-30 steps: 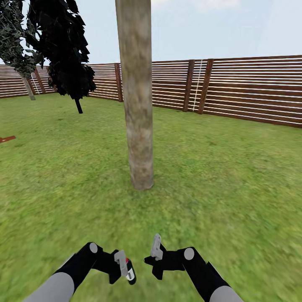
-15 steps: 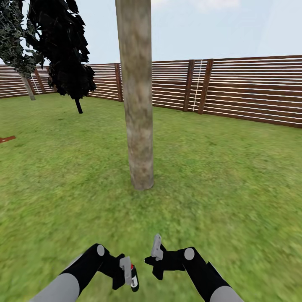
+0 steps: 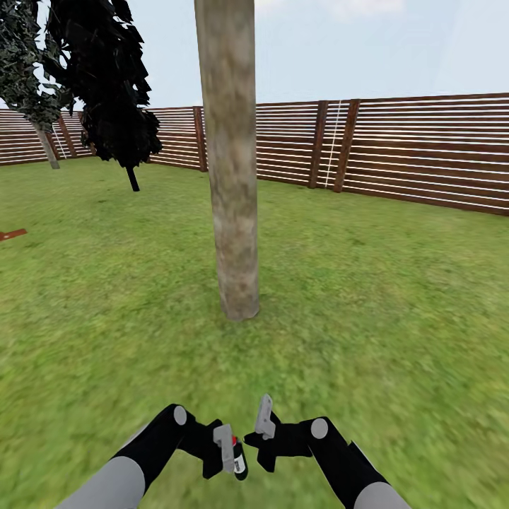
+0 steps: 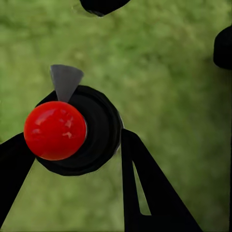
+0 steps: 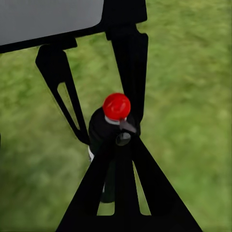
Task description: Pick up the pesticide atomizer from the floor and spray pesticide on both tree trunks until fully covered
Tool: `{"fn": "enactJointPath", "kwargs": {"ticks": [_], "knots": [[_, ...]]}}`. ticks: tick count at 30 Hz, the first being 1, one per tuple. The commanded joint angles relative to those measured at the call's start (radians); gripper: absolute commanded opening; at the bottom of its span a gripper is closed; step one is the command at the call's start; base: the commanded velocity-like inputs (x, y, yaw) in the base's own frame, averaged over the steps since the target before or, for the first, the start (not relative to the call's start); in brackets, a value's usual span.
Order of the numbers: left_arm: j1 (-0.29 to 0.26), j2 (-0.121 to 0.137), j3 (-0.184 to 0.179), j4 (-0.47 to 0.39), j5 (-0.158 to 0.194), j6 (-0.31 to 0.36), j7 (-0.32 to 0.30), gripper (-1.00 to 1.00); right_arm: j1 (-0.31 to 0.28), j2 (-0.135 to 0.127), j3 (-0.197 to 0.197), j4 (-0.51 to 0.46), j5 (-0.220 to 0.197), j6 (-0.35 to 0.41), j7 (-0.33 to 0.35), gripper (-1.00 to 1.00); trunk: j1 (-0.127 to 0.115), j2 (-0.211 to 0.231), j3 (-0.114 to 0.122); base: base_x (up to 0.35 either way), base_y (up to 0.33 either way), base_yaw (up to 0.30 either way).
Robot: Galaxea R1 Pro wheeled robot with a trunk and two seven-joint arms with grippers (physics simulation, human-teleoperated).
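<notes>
A thick mottled grey-brown tree trunk (image 3: 232, 177) rises from the grass straight ahead, its canopy out of frame. A second tree with a grey trunk (image 3: 48, 148) stands far off at the left by the fence. The pesticide atomizer (image 3: 239, 461), a black bottle with a red cap (image 4: 54, 130), is held low over the grass with my left gripper (image 3: 230, 451) shut on it. The right wrist view shows the bottle (image 5: 104, 133) between the left fingers (image 5: 130, 63). My right gripper (image 3: 263, 424) is shut and empty, its tips (image 5: 123, 145) right beside the bottle's nozzle.
Green lawn (image 3: 382, 297) spreads all around the trunk. A brown slatted fence (image 3: 417, 148) rings the back and right. A near-black thin-trunked tree (image 3: 106, 85) stands at the back left. A small red-brown piece (image 3: 10, 234) lies at the left edge.
My left arm has carried the atomizer to the right, bringing it next to the right gripper. The right arm and the view have stayed still.
</notes>
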Motion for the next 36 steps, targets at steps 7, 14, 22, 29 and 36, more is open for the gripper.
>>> {"fn": "enactJointPath", "kwargs": {"ticks": [7, 14, 22, 29, 36], "knots": [[0.0, -0.002, 0.001, -0.004, -0.009, -0.009, -0.003, -1.0, 0.0, -0.004, -0.001, -0.002, 0.011, -0.006, 0.0, -1.0, 0.0, 0.0, -0.001, 0.0, 0.0, 0.0], [0.0, -0.004, 0.001, -0.004, -0.009, -0.008, -0.038, -1.0, 0.0, -0.006, -0.002, -0.002, 0.011, -0.006, -0.001, -1.0, 0.0, 0.0, -0.001, 0.0, 0.0, 0.0], [0.0, -0.033, 0.0, -0.004, -0.009, -0.008, -0.039, -1.0, 0.0, -0.006, -0.001, -0.001, 0.011, -0.006, -0.001, -1.0, 0.0, 0.0, -0.001, 0.0, 0.0, 0.0], [-0.002, -0.034, 0.001, -0.004, -0.009, -0.008, -0.039, -1.0, 0.0, -0.006, -0.001, -0.001, 0.011, -0.006, -0.001, -1.0, 0.0, 0.0, -0.001, 0.0, 0.0, 0.0], [-0.001, -0.017, 0.0, 0.002, -0.017, -0.01, -0.04, -1.0, 0.0, -0.006, -0.001, -0.002, 0.011, -0.006, -0.001, -1.0, 0.0, 0.0, -0.001, 0.0, 0.0, 0.0]]}}
